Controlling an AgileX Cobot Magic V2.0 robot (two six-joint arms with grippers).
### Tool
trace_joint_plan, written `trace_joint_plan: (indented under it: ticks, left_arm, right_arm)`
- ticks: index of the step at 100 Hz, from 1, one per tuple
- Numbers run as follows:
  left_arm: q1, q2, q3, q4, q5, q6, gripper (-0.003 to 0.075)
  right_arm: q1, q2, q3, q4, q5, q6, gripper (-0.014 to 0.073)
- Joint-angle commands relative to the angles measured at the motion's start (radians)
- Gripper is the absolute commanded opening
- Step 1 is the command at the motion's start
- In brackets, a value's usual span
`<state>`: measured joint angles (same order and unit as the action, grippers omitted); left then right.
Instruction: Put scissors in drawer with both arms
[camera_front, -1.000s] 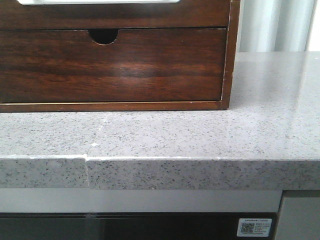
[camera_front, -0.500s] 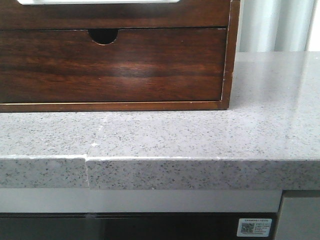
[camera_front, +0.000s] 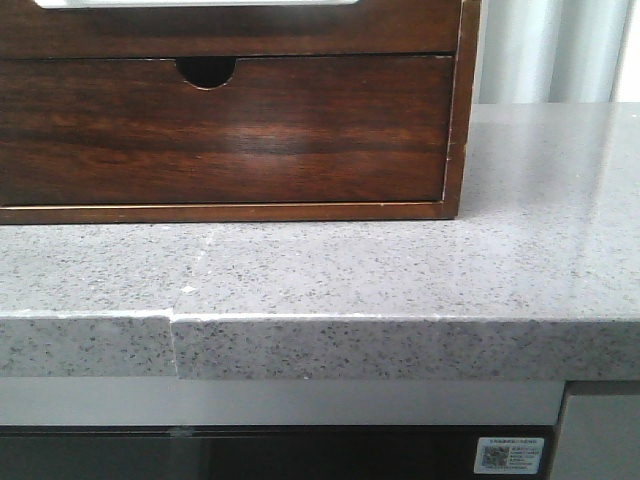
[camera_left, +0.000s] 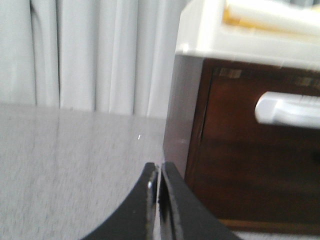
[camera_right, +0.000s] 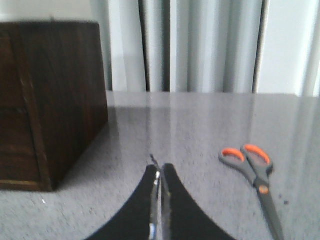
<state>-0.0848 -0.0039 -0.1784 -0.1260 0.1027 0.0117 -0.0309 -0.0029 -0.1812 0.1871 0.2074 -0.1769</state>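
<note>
At the tip of each arm, note that the fingers are pressed together and carry nothing: the left gripper hangs over the counter beside the cabinet, and the right gripper hangs over open counter, the scissors lying flat off to one side, well apart from it.

Spread the left fingers before you approach the drawer. Its white handle runs along the upper edge; the left wrist view is blurred, so confirm the grip point before committing. Take the handle squarely and draw straight out.

Do not use the notched drawer beneath it.

With the right arm, spread the fingers, then descend over the scissors near the pivot, not the orange-lined handles. The blades appear closed; grip across them so the pair stays balanced.
</note>
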Motion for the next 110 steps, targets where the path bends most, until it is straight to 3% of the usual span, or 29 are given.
trace_joint_plan:
  ticks: [1,23,36,110]
  left_arm:
    - [-0.008,0.041,-0.122,-0.014,0.014,-0.012,-0.002]
    - [-0.008,0.212,-0.342,0.002,0.182,0.003,-0.002]
    - [-0.008,0.288,-0.408,0.013,0.196,0.004,-0.002]
    - [-0.008,0.32,-0.411,0.013,0.192,0.004,-0.002]
  right_arm:
    - [-0.005,0.07,-0.116,0.006,0.014,-0.007,-0.0069]
    - [-0.005,0.284,-0.341,0.004,0.173,-0.007,-0.0069]
    - [-0.005,0.383,-0.403,0.004,0.21,-0.007,-0.0069]
    - [-0.005,0.458,-0.407,0.006,0.17,-0.007,-0.0069]
